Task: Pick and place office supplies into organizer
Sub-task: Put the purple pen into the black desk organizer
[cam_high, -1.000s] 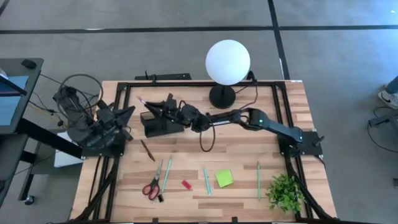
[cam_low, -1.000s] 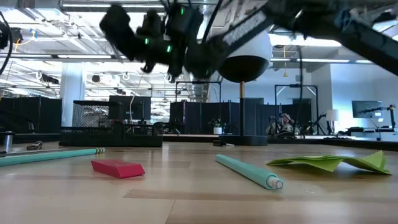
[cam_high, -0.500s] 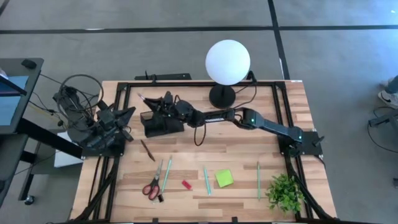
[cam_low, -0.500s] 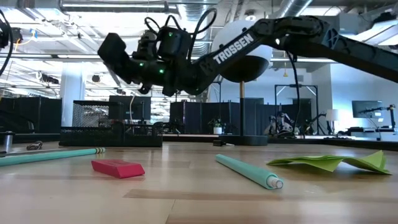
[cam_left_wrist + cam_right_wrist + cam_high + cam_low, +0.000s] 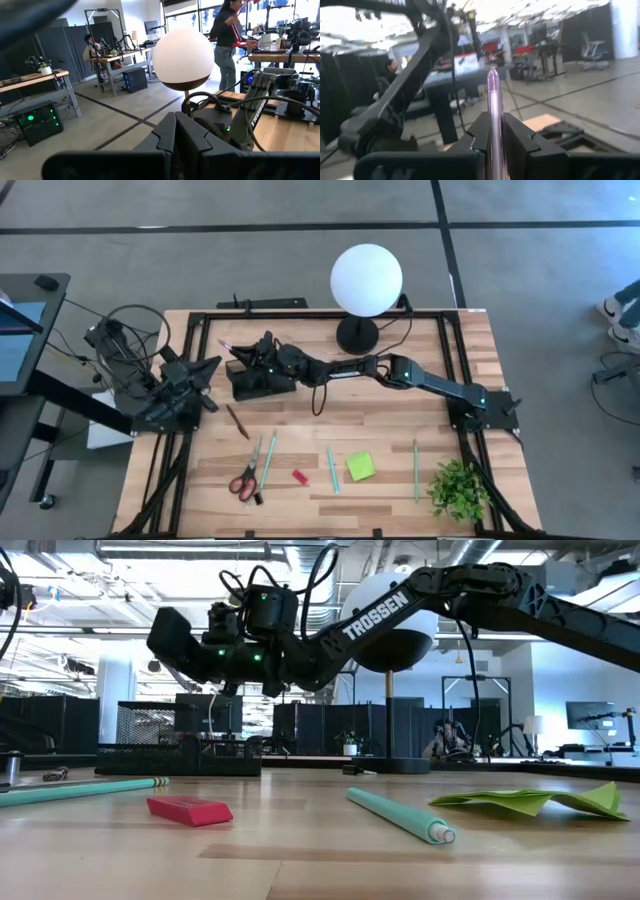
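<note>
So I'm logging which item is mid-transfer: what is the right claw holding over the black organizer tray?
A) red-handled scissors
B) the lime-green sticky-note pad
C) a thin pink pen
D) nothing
C: the right claw is shut on a thin pink pen, above the black compartment tray.

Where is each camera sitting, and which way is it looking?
High view: above the table, looking straight down; both arms show, the right gripper over the black organizer, the left gripper waiting at the table's left edge.
Low view: at table height, looking level across; the right arm reaches over the black organizer.
Left wrist view: on the left arm, facing the white globe lamp; its shut fingers show.
Right wrist view: on the right arm, facing the room; its fingers pinch a pink pen.
Shared: high and low views both show the lime-green sticky-note pad.
</note>
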